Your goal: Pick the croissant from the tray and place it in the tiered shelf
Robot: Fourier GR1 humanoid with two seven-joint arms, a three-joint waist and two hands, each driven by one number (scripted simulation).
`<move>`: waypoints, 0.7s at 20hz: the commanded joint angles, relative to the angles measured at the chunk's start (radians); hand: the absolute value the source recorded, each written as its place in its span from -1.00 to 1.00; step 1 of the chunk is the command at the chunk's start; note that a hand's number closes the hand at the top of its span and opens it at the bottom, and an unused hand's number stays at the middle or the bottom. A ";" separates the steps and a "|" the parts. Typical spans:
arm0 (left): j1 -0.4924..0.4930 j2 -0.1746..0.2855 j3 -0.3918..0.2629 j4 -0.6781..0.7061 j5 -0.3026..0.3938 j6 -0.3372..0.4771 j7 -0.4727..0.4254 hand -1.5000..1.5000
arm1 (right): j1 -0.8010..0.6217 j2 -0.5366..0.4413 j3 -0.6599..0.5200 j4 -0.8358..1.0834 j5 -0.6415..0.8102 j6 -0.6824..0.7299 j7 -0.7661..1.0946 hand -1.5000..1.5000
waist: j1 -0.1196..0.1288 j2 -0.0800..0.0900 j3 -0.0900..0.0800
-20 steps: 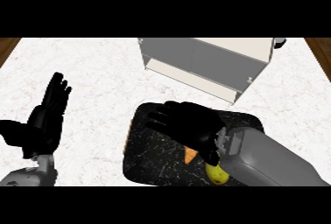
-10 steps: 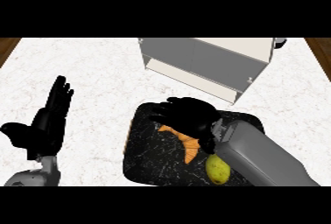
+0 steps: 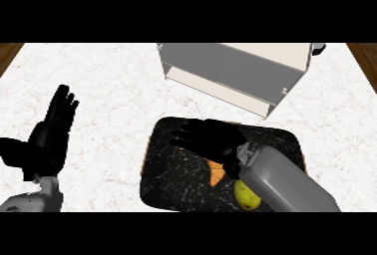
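Note:
The orange croissant (image 3: pixel 217 175) lies on the black marbled tray (image 3: pixel 173 174) at the counter's front. Only its lower end shows. My right hand (image 3: pixel 211 141) hangs over its upper part and hides it, fingers spread toward the left and not closed round it. The white tiered shelf (image 3: pixel 230 69) stands behind the tray, its open side facing the tray. My left hand (image 3: pixel 46 142) rests open at the left edge, fingers up, away from the tray.
A yellow-green fruit (image 3: pixel 248 195) lies on the tray beside my right forearm (image 3: pixel 287 184), just right of the croissant. White marbled counter (image 3: pixel 110 89) stretches left of the shelf and tray. Brown wood borders the counter at both far corners.
My right hand came back down and left over the croissant, now covering its upper half. The croissant and fruit stay in place. The left hand has shifted slightly to the left.

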 commanded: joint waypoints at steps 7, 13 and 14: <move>-0.025 -0.003 0.024 -0.023 -0.027 -0.010 0.044 0.00 | 0.043 0.047 0.027 0.094 0.155 0.008 -0.047 1.00 | -0.003 -0.001 0.000; 0.064 -0.073 -0.010 0.013 -0.053 -0.008 -0.083 0.00 | 0.059 0.070 0.035 0.092 0.229 -0.167 -0.150 1.00 | -0.002 0.000 0.000; 0.029 -0.033 0.026 0.021 -0.021 -0.031 -0.054 0.00 | 0.032 0.181 -0.063 0.203 0.230 -0.142 0.080 1.00 | 0.001 0.003 -0.001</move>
